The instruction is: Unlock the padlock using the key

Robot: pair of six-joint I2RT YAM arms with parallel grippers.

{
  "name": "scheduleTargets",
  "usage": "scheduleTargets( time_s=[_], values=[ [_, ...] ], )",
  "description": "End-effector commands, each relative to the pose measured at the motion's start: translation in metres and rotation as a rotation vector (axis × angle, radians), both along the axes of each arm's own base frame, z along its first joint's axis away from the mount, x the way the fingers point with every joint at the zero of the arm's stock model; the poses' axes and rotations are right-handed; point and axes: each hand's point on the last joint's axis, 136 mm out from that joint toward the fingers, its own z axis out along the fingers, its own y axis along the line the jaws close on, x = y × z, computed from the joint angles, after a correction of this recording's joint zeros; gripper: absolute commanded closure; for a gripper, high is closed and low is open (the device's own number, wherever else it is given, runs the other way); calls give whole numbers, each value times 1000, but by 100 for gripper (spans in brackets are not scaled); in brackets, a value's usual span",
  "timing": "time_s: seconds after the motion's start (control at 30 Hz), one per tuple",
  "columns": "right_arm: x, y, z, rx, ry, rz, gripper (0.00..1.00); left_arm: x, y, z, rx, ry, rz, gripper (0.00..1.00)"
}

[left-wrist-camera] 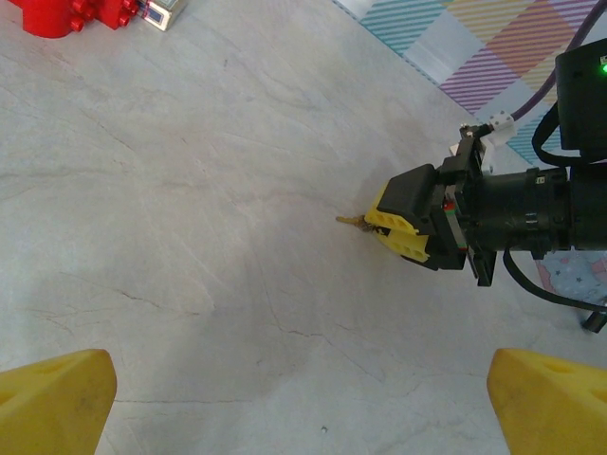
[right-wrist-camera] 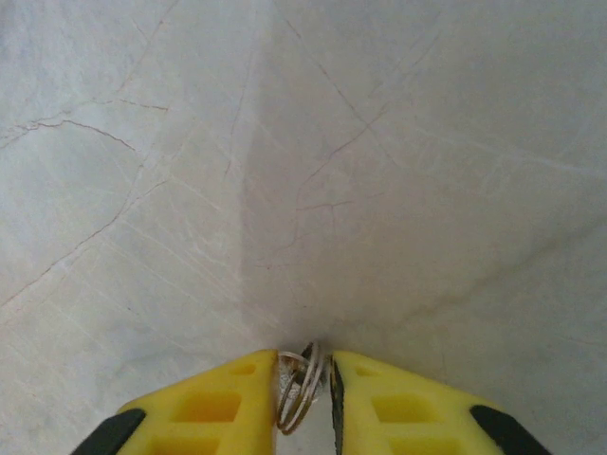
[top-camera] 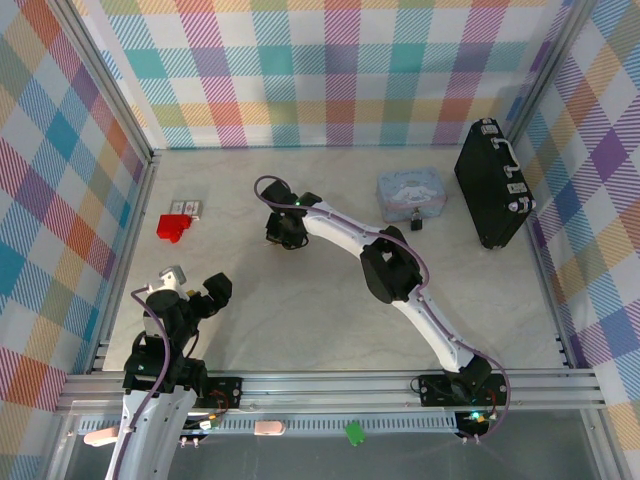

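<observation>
Finish the pinch before lifting. See the right jaws set to a narrow slot down on the bench [right-wrist-camera: 398, 171], with yellow fingertips [right-wrist-camera: 218, 398] either side of the split ring [right-wrist-camera: 300, 387], pressing on it or all but. Cannot tell how firm that hold is, so squeeze fully, then raise straight up and slowly. Watch the key [left-wrist-camera: 349, 220] poking out past the tips of those jaws, low over the bench. Expect it to swing on the ring once lifted, which would likely make aiming at a keyhole awkward. Better to get the pads onto the key's flat head, or to plan a regrip against the bench. Leave the left jaws spread wide, fingertips [left-wrist-camera: 52, 389] far apart and holding nothing, well to the left of the right jaws and free to steady the lock when needed.

Find the padlock [top-camera: 415, 222] well apart from the right jaws, off to their right past the arm's elbow. Note it just in front of the light blue cartoon tin [top-camera: 410, 190], touching it or nearly. Steer clear of the red block [top-camera: 172, 227] and the black case [top-camera: 492, 195].
</observation>
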Motion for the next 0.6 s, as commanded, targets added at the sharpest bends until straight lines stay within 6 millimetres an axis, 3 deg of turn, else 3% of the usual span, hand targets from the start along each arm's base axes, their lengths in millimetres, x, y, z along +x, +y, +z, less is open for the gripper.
scheduleTargets(
  time_s=[0.0, 0.17, 0.33, 0.57],
  values=[
    [-9, 4, -14, -13, 37, 18, 82, 3, -4, 2, 2, -22, -23, 0],
    [-13, 11, 0, 70, 41, 15, 100, 4, -5, 2, 0, -21, -31, 0],
    [-16, 16, 26, 212, 20, -28, 100, 6, -6, 0, 1, -13, -36, 0],
    [-25, -4, 56, 405, 27, -114, 100, 12, -16, -2, -7, 9, -88, 0]
  ],
)
